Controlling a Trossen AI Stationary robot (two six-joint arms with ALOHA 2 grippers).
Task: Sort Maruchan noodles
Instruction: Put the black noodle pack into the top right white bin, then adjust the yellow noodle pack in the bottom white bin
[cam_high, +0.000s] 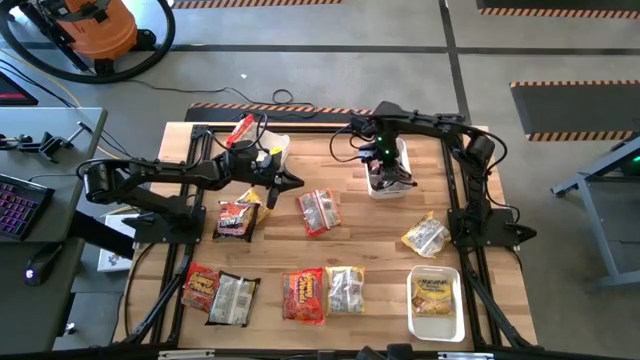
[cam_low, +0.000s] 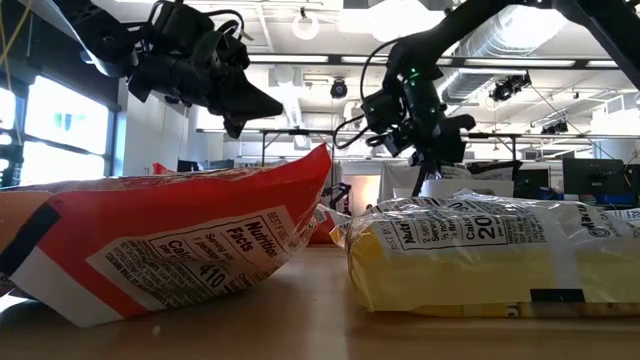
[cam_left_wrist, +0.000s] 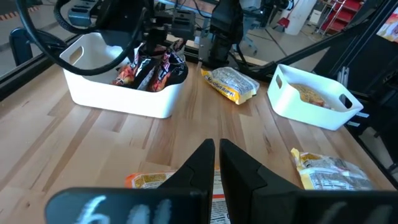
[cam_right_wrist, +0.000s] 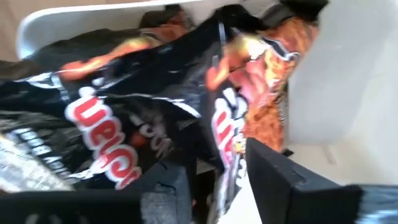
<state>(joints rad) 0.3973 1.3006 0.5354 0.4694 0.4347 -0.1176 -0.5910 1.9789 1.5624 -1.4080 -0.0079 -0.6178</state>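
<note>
R tool (cam_high: 386, 172) down in white bin (cam_high: 403, 187) at far side of surface (cam_high: 380, 235), fingers parted, standing either side of a dark packet (cam_right_wrist: 112, 137) in R wrist view; whether still pinching it, can't tell. Dark Maruchan noodles (cam_left_wrist: 152, 70) piled in that bin, directly under R tool.

L tool (cam_high: 292, 181) hovering above surface, fingers (cam_left_wrist: 202, 163) pressed together, nothing between them. Just below L tool's tip in L wrist view: edge of a yellow-orange packet (cam_left_wrist: 146, 181). Dark-red packet (cam_high: 237, 219) lying just beside L tool, toward L arm's base side. Red-silver packet (cam_high: 320, 211) near L tool, between the two tools.

Yellow-white packet (cam_high: 425, 236) on surface near R arm's base, well apart from R tool. Second white bin (cam_high: 434, 312) at near edge, further from R tool, w/ yellow packet (cam_high: 433, 290) inside.

Near-edge row, well apart from both tools: red-orange packet (cam_high: 201, 288), silver packet (cam_high: 233, 298), red-orange packet (cam_high: 304, 295), pale packet (cam_high: 346, 288). One more red packet (cam_high: 242, 129) sticking up by a third bin (cam_high: 279, 146) behind L tool.

Low view: red-orange packet (cam_low: 160, 250) & yellow packet (cam_low: 480, 255) close to lens, both tools raised behind.
</note>
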